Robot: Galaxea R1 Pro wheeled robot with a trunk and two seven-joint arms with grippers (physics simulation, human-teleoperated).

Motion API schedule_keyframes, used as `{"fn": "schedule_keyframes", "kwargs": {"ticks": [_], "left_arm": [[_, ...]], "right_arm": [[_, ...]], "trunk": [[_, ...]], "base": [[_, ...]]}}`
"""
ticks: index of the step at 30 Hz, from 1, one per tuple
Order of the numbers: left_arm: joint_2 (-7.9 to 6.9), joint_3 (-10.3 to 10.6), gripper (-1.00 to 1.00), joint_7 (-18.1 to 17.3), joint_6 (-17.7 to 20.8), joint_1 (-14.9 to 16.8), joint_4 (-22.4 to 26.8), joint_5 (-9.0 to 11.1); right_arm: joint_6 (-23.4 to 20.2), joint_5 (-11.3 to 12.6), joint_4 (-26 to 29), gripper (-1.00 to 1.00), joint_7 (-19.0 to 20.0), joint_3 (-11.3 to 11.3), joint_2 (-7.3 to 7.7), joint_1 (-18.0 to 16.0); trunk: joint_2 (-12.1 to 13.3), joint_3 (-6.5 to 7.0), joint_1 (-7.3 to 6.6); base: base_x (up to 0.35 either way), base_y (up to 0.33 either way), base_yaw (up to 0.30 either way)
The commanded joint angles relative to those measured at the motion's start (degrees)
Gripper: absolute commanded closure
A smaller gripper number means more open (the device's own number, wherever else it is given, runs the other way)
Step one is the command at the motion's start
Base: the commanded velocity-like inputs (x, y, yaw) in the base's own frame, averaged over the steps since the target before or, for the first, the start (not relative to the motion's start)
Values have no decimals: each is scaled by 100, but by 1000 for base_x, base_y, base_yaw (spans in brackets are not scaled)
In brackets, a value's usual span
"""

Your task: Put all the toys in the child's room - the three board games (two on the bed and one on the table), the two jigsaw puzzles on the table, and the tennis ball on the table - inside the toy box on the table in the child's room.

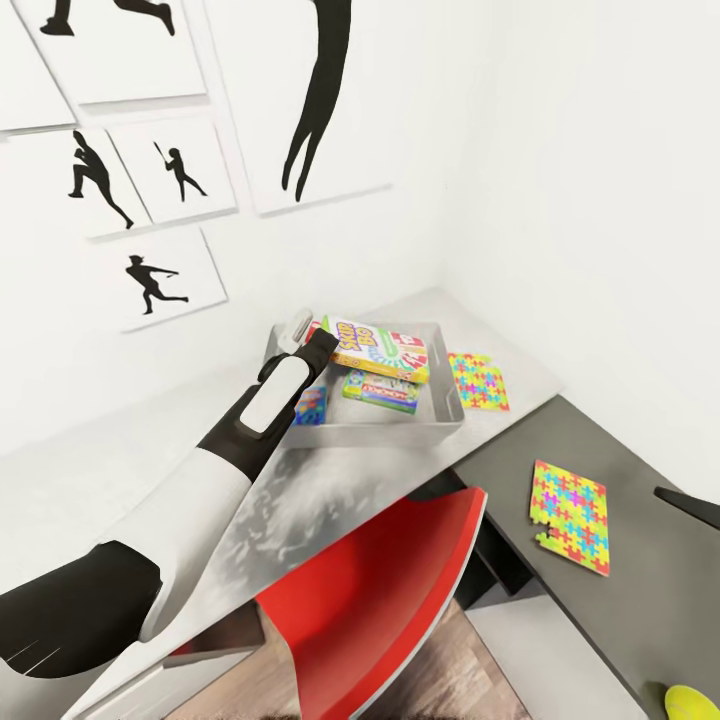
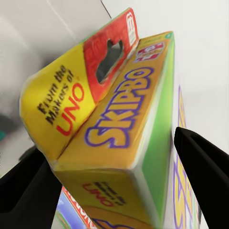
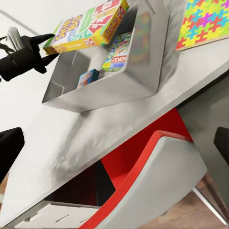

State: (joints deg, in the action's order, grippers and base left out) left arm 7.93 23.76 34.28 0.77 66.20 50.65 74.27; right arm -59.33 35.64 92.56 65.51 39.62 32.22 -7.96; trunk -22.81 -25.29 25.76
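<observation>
My left gripper (image 1: 318, 345) is shut on the end of the small yellow, green and red board game (image 1: 381, 350), holding it tilted over the silvery toy box (image 1: 380, 428). The left wrist view has that box (image 2: 119, 129) between the two dark fingers (image 2: 28, 188). Inside the bin lie the Monopoly game (image 1: 381, 392) and a blue box (image 1: 310, 405). One jigsaw puzzle (image 1: 478, 381) lies on the pale table (image 1: 120, 490) beside the bin, another (image 1: 571, 515) on the dark side table. The tennis ball (image 1: 692, 704) shows at the lower right corner. My right gripper (image 3: 114, 148) is open above the dark side table.
A red chair (image 1: 385, 600) is tucked under the desk in front of the bin. The desk stands in a white corner hung with baseball silhouette pictures (image 1: 160, 275). White drawers (image 3: 47, 212) sit under the desk.
</observation>
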Motion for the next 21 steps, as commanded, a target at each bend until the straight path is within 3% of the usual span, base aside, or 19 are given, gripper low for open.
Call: {"fn": "schedule_keyframes", "kwargs": {"ticks": [1, 21], "left_arm": [[-2, 7, 100, 33, 9, 6, 7, 8], [-2, 2, 100, -29, 16, 37, 7, 6]], "right_arm": [[-23, -8, 0, -100, 49, 14, 2, -4], [-18, -13, -1, -100, 152, -7, -40, -4]], "trunk": [[-11, -19, 3], [-11, -205, 3]], "base": [[0, 0, 0], [0, 0, 0]]}}
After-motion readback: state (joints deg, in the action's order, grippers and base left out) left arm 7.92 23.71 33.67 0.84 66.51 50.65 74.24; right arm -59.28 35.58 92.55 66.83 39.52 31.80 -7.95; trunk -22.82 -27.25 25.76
